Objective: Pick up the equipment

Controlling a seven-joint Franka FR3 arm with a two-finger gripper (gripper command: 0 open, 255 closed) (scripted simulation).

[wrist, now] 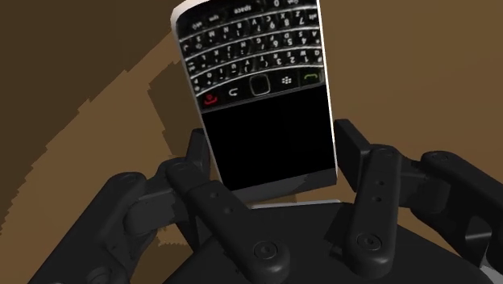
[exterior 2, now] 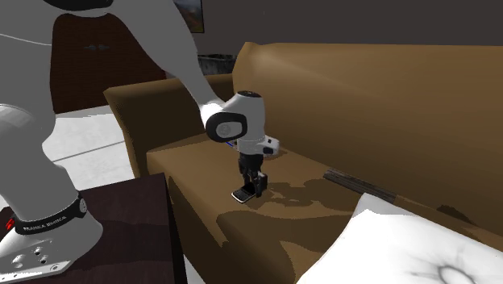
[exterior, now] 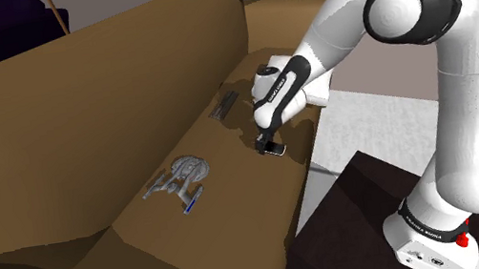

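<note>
On the right in the shoulder view, the big white arm (exterior: 472, 86) stands on a dark box (exterior: 349, 239). The arm bends over and reaches to the left, down to a big brown sofa (exterior: 55, 135). The sofa runs across the left and middle of that view and has a tall back. The floor (exterior: 370, 120) beside the sofa is pale.

In the second exterior view, a white pillow (exterior 2: 403, 250) lies at the near right corner, on the sofa seat.

On the seat, to the shoulder view's left of the arm's hand, lies a grey toy spaceship (exterior: 181, 180) with some blue on it. It is well apart from the hand. A flat dark thing (exterior: 224, 105) lies farther back, close to the sofa's back. I cannot tell what it is.

The black tool (exterior: 268, 142) points down at the seat, near the seat's front edge and well away from the sofa's arm rests. The tool holds a phone (exterior: 274, 150). In the wrist view, the phone (wrist: 258, 81) has a black screen, small keys and a silver rim. Its screen end sits between the two black fingers (wrist: 355, 149), which press on its sides. The key end sticks out past them.

In the second exterior view, the phone (exterior 2: 242, 194) is low at the tip of the tool (exterior 2: 252, 184), right by the seat. I cannot tell if it touches the seat.
</note>
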